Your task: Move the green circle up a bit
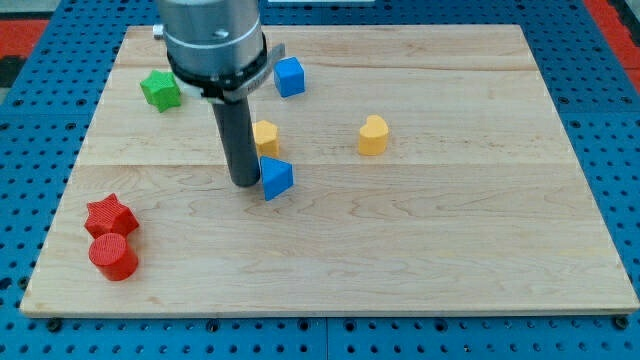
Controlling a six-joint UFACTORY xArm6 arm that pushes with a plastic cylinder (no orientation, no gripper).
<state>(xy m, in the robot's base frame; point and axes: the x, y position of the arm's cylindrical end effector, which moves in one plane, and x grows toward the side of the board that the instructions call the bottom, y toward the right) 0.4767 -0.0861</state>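
Tip point(244, 184) sits just left of blue block point(276, 178), prob touching.

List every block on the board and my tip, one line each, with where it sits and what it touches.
my tip: on the board, at the blue triangular block's left side
blue triangular block: beside the tip
yellow block: partly behind the rod
yellow heart: alone
blue cube: alone
green star: alone
red star: touching the red cylinder
red cylinder: below the star
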